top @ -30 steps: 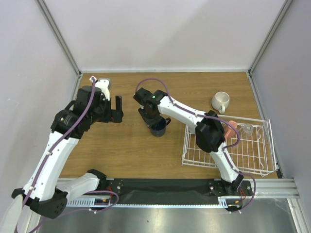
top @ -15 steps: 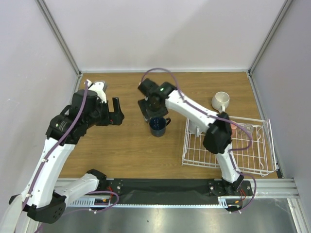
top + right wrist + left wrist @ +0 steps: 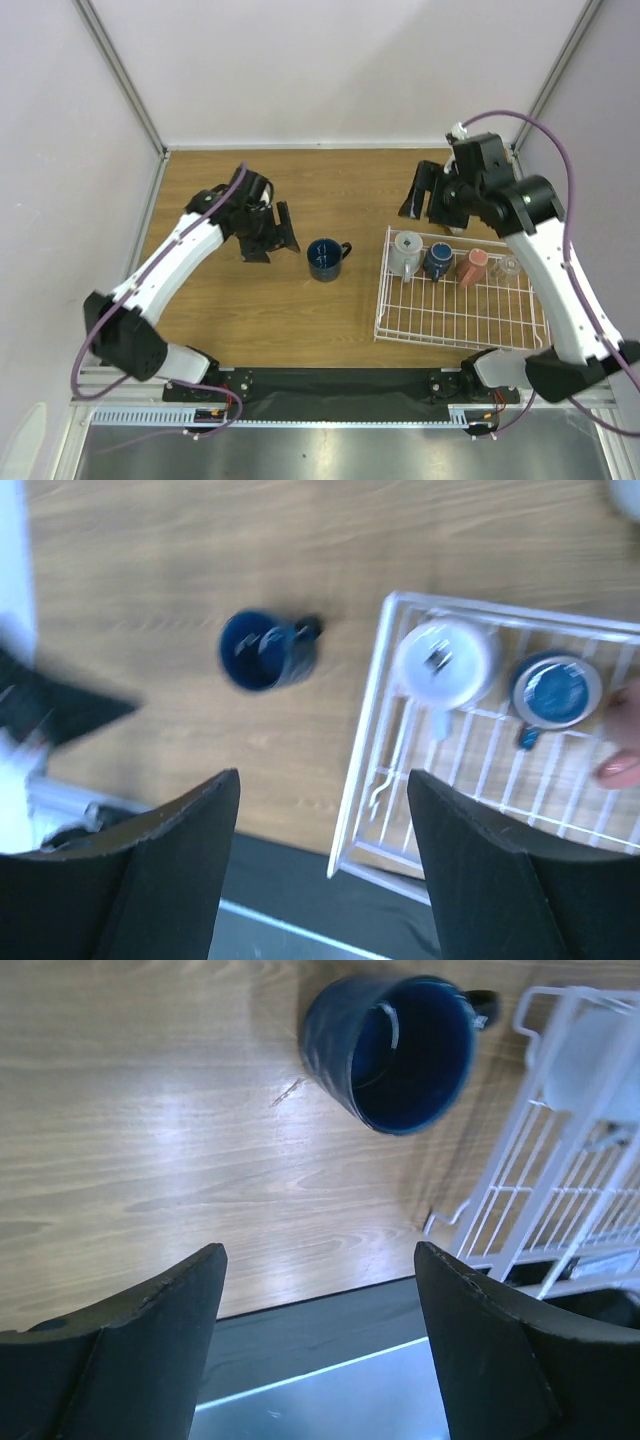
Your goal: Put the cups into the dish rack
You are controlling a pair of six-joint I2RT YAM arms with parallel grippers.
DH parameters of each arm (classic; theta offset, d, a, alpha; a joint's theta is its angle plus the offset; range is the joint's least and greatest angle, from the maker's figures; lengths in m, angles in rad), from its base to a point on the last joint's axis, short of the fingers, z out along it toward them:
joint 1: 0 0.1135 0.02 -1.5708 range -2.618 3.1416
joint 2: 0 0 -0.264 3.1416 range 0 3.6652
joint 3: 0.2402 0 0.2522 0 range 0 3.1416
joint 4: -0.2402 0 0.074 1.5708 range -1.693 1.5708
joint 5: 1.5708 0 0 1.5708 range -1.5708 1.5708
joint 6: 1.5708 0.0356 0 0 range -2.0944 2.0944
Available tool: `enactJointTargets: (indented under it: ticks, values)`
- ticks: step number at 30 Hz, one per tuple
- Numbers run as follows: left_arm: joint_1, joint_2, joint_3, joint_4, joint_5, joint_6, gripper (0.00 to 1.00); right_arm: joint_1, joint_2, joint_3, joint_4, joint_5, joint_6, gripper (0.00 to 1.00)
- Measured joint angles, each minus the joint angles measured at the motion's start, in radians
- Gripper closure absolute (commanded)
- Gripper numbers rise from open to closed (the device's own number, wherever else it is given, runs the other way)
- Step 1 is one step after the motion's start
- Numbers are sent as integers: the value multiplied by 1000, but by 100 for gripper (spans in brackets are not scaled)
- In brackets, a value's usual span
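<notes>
A dark blue mug stands upright on the wooden table, handle to the right; it also shows in the left wrist view and the right wrist view. The white wire dish rack holds a pale grey-blue mug, a second dark blue mug, a reddish-pink cup and a small clear glass along its far side. My left gripper is open and empty, just left of the table mug. My right gripper is open and empty, raised above the rack's far left corner. The cream-white mug is hidden behind the right arm.
The rack lies right of the table mug. The black strip and metal rail run along the table's near edge. Grey walls enclose the table at the back and both sides.
The right arm has swung from the table's middle to the back right, over the rack. A pale mug and a dark blue mug now stand in the rack. My left gripper has moved right, toward the table mug.
</notes>
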Motion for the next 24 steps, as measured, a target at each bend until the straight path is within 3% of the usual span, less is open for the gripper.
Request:
enactJointTargets:
  ticks: [3, 13, 19, 24]
  values:
    - [-23, 88, 19, -3, -23, -71, 16, -3, -76, -66, -3, -56, 0, 26]
    - [-89, 341, 135, -19, -116, -233, 11, -179, -90, -94, -18, -108, -40, 25]
    - [-91, 411, 167, -26, -158, -272, 15, -245, -102, -94, -26, -127, -60, 25]
    - [-91, 504, 198, -6, -159, -284, 27, -267, -113, -94, -46, -130, -69, 25]
